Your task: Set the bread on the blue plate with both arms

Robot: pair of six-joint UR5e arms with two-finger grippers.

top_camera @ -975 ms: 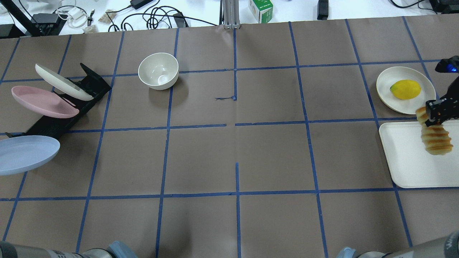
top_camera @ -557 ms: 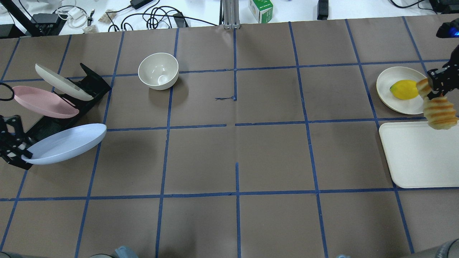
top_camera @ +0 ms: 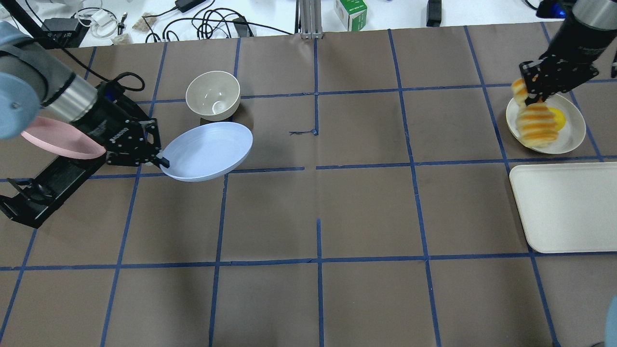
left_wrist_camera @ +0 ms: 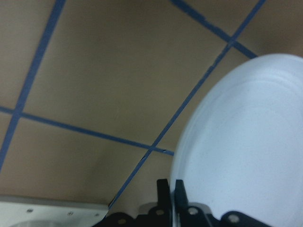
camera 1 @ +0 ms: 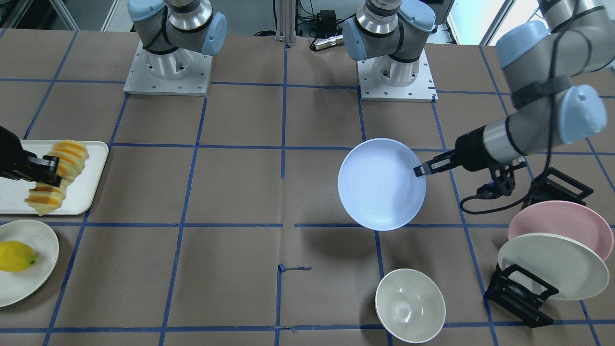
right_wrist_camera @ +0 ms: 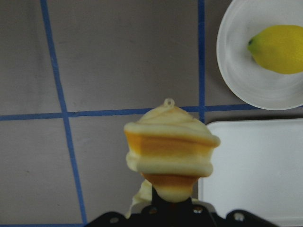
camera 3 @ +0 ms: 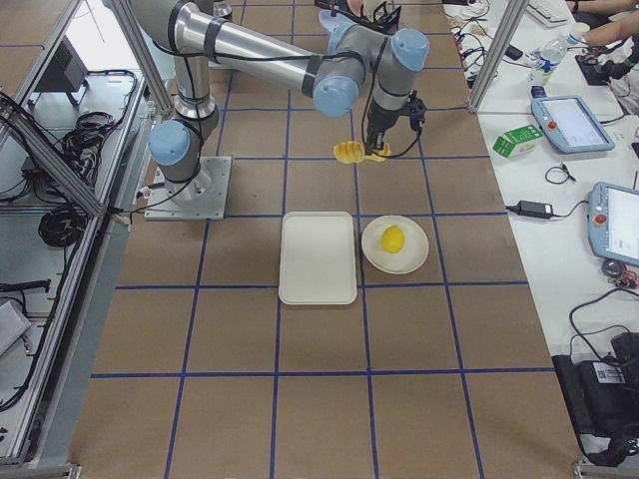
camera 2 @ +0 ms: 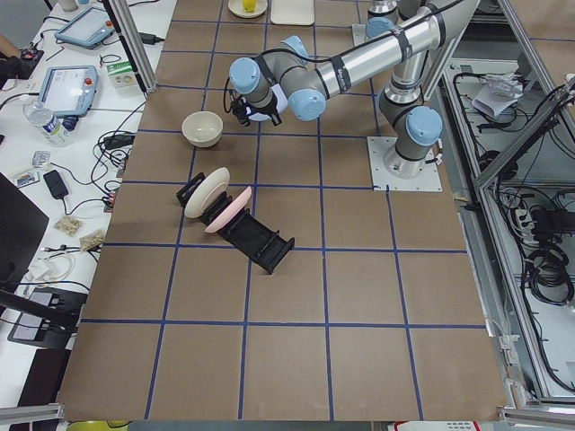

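My left gripper [top_camera: 161, 161] is shut on the rim of the pale blue plate [top_camera: 207, 150] and holds it above the table, tilted, just in front of the cream bowl. The plate also shows in the front view [camera 1: 382, 185] and in the left wrist view [left_wrist_camera: 246, 142]. My right gripper [top_camera: 530, 94] is shut on the ridged yellow-orange bread [top_camera: 535, 125] near its middle. The loaf is off the table at the far right. The right wrist view shows the bread [right_wrist_camera: 168, 151] end-on, above a tape line beside the tray corner.
A cream bowl [top_camera: 213, 95] stands just behind the blue plate. A black rack [top_camera: 43, 188] at the left holds a pink plate [top_camera: 58, 140] and a cream plate [camera 1: 552, 266]. At the right lie a white tray [top_camera: 564, 207] and a lemon [camera 1: 17, 256] on a cream plate [top_camera: 573, 135].
The left arm has carried the blue plate from the far left edge rightward to beside the bowl. The right arm has lifted the bread from over the tray and moved it farther from me and left.
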